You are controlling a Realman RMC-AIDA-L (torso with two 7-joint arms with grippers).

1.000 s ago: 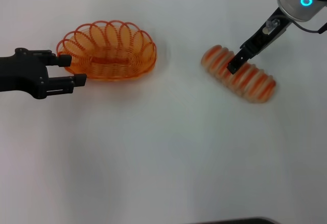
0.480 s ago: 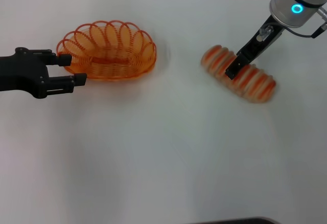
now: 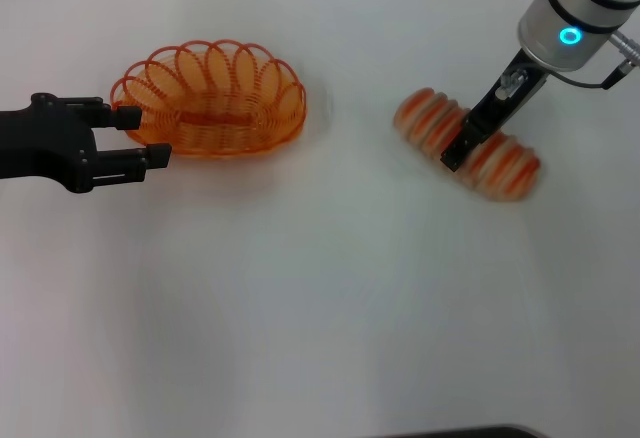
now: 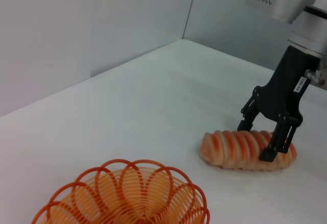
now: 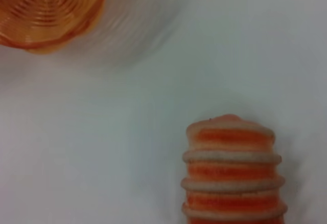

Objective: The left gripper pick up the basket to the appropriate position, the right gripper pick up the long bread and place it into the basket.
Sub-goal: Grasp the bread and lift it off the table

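Now the right gripper [image 3: 455, 154] is down over the middle of the bread [image 3: 467, 145], pointing steeply downward. From the left wrist camera its fingers [image 4: 269, 152] are spread, one on each long side of the loaf; whether they touch the crust cannot be told. The bread lies flat on the white table [image 3: 320, 298], slanted, on the robot's right side, well apart from the basket [image 3: 212, 100].

Left gripper [image 3: 135, 136]: at the basket's left end, tilted down above the table, fingers apart. The upper finger sits right at the rim; the lower finger is in the air by the basket's left end, well above its base. Contact with the wire cannot be confirmed. Basket stands upright on the table, on the robot's left, nothing in it.

Right wrist camera: one rounded end of the bread [image 5: 232, 175], basket [image 5: 48, 9] farther off.
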